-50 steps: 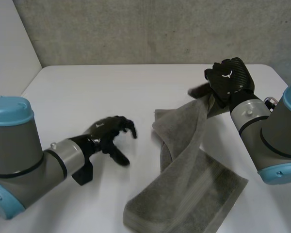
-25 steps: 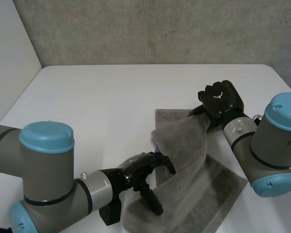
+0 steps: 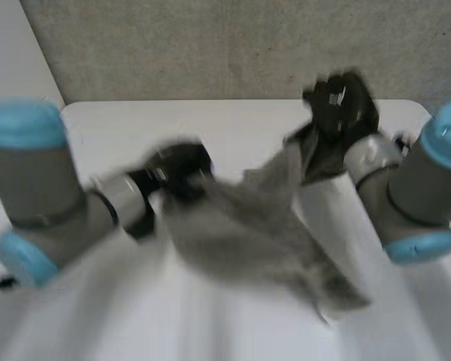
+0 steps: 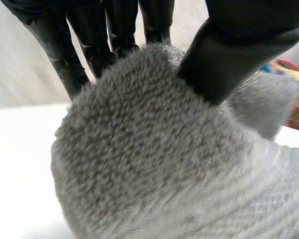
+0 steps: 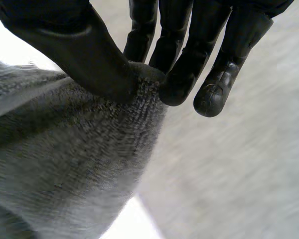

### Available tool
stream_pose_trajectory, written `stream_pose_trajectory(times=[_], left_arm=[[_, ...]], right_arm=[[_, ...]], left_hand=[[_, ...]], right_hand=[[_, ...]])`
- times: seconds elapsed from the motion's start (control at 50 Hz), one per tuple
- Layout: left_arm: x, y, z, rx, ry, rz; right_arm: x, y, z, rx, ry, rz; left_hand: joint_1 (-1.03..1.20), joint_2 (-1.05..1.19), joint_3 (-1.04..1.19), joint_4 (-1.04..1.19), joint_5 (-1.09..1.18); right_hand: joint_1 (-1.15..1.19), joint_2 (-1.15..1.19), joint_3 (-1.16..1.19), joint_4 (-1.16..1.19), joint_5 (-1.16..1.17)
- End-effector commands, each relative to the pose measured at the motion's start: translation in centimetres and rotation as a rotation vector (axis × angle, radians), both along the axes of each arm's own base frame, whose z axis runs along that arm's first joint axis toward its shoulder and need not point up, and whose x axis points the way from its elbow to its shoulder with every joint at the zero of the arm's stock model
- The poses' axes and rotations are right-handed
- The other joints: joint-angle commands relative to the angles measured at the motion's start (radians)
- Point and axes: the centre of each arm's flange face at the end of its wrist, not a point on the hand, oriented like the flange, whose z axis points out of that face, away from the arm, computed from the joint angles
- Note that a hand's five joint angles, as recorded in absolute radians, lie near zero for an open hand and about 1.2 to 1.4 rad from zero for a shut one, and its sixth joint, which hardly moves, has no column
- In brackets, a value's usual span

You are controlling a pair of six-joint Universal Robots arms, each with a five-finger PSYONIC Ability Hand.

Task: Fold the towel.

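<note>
A grey towel (image 3: 255,233) hangs stretched above the white table (image 3: 233,128) between my two hands. My left hand (image 3: 182,167) is shut on the towel's left end; in the left wrist view its thumb (image 4: 229,64) presses a bunch of the towel (image 4: 154,144) against the fingers (image 4: 89,45). Higher and farther back, my right hand (image 3: 337,109) is shut on a corner of the towel. In the right wrist view the thumb (image 5: 79,50) and fingers (image 5: 184,64) pinch that corner of the towel (image 5: 84,144). The towel's lower end trails down to the right.
A grey concrete wall (image 3: 233,45) stands behind the table. My two arms, grey with light-blue caps, frame the towel on either side. A colourful object (image 4: 291,74) lies beyond the towel in the left wrist view.
My left hand reached onto the towel, closed on its left end and lifted it up and back. My right hand rose with its corner. The towel left the table.
</note>
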Motion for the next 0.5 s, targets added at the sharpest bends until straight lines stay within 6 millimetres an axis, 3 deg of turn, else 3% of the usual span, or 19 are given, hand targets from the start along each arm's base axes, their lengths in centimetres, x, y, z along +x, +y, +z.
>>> stream_pose_trajectory(times=[0.02, 0.04, 0.08, 0.1, 0.14, 0.18, 0.2, 0.24, 0.26, 0.28, 0.3, 0.32, 0.34, 0.36, 0.38, 0.4, 0.42, 0.46, 0.5], left_arm=[[4.7, -8.3, 12.1, -0.398, 0.036, 0.237], [4.7, -8.3, 12.2, -0.399, 0.036, 0.238], [6.2, -9.3, 16.1, -0.522, 0.068, 0.294], [6.8, -9.6, 17.1, -0.554, 0.074, 0.309], [7.4, -9.9, 17.5, -0.566, 0.073, 0.321], [7.9, -10.1, 17.3, -0.559, 0.067, 0.331], [7.9, -10.1, 16.5, -0.528, 0.057, 0.328], [7.7, -9.8, 12.7, -0.409, 0.016, 0.304], [7.7, -9.8, 12.7, -0.409, 0.016, 0.304], [7.6, -9.4, 10.2, -0.336, -0.009, 0.285], [7.7, -8.8, 7.8, -0.268, -0.031, 0.263], [7.7, -8.8, 7.8, -0.267, -0.031, 0.263], [7.7, -8.2, 5.8, -0.215, -0.045, 0.235], [7.6, -7.5, 3.7, -0.171, -0.06, 0.196], [7.6, -7.5, 3.7, -0.17, -0.061, 0.196], [7.5, -6.8, 1.9, -0.138, -0.077, 0.161], [7.5, -6.8, 1.9, -0.137, -0.077, 0.161], [7.8, -5.7, -1.2, -0.102, -0.121, 0.123], [8.2, -5.4, -2.3, -0.102, -0.152, 0.119]], right_arm=[[0.5, -2.4, 11.2, -0.336, -0.308, 0.008], [0.2, -2.3, 13.0, -0.366, -0.379, 0.016], [-0.3, -2.2, 14.2, -0.373, -0.437, 0.026], [-0.9, -2.2, 14.8, -0.363, -0.487, 0.039], [-1.4, -2.5, 14.8, -0.333, -0.514, 0.05], [-1.6, -2.6, 12.6, -0.187, -0.487, 0.072], [-1.6, -2.6, 12.6, -0.186, -0.487, 0.073], [-0.6, -1.9, 8.5, 0.035, -0.37, 0.145], [0.1, -1.3, 5.8, 0.161, -0.307, 0.195], [0.1, -1.3, 5.8, 0.163, -0.307, 0.196], [0.4, -0.5, 3.6, 0.264, -0.256, 0.235], [0.5, 0.3, 1.7, 0.355, -0.212, 0.259], [0.5, 0.3, 1.6, 0.356, -0.212, 0.259], [0.4, 1.1, 0.0, 0.421, -0.172, 0.279], [0.2, 1.7, -1.3, 0.46, -0.135, 0.286], [0.2, 1.7, -1.3, 0.461, -0.134, 0.286], [-0.1, 2.2, -2.4, 0.481, -0.098, 0.284], [-0.3, 2.8, -3.5, 0.496, -0.056, 0.288], [-0.6, 3.3, -4.3, 0.501, -0.013, 0.286]], left_hand=[[0.128, 0.079, 0.079, 0.042, 0.106], [0.128, 0.079, 0.079, 0.042, 0.106], [0.128, 0.079, 0.079, 0.042, 0.106], [0.128, 0.079, 0.079, 0.042, 0.106], [0.128, 0.079, 0.079, 0.042, 0.106], [0.128, 0.079, 0.079, 0.042, 0.106], [0.128, 0.079, 0.079, 0.042, 0.106], [0.128, 0.079, 0.079, 0.042, 0.106], [0.128, 0.079, 0.079, 0.042, 0.106], [0.128, 0.079, 0.079, 0.042, 0.106], [0.128, 0.079, 0.079, 0.042, 0.106], [0.128, 0.079, 0.079, 0.042, 0.106], [0.128, 0.079, 0.079, 0.042, 0.106], [0.128, 0.079, 0.079, 0.042, 0.106], [0.128, 0.079, 0.079, 0.042, 0.106], [0.128, 0.079, 0.079, 0.042, 0.106], [0.128, 0.079, 0.079, 0.042, 0.106], [0.128, 0.079, 0.079, 0.042, 0.106], [0.128, 0.079, 0.079, 0.042, 0.106]], right_hand=[[0.065, 0.08, 0.071, 0.054, 0.061], [0.065, 0.08, 0.071, 0.054, 0.061], [0.065, 0.08, 0.071, 0.054, 0.061], [0.065, 0.08, 0.071, 0.054, 0.061], [0.065, 0.08, 0.071, 0.054, 0.061], [0.065, 0.08, 0.071, 0.054, 0.061], [0.065, 0.08, 0.071, 0.054, 0.061], [0.065, 0.08, 0.071, 0.054, 0.061], [0.065, 0.08, 0.071, 0.054, 0.061], [0.065, 0.08, 0.071, 0.054, 0.061], [0.065, 0.08, 0.071, 0.054, 0.061], [0.065, 0.08, 0.071, 0.054, 0.061], [0.065, 0.08, 0.071, 0.054, 0.061], [0.065, 0.08, 0.071, 0.054, 0.061], [0.065, 0.08, 0.071, 0.054, 0.061], [0.065, 0.08, 0.071, 0.054, 0.061], [0.065, 0.08, 0.071, 0.054, 0.061], [0.065, 0.08, 0.071, 0.054, 0.061], [0.065, 0.08, 0.071, 0.054, 0.061]])
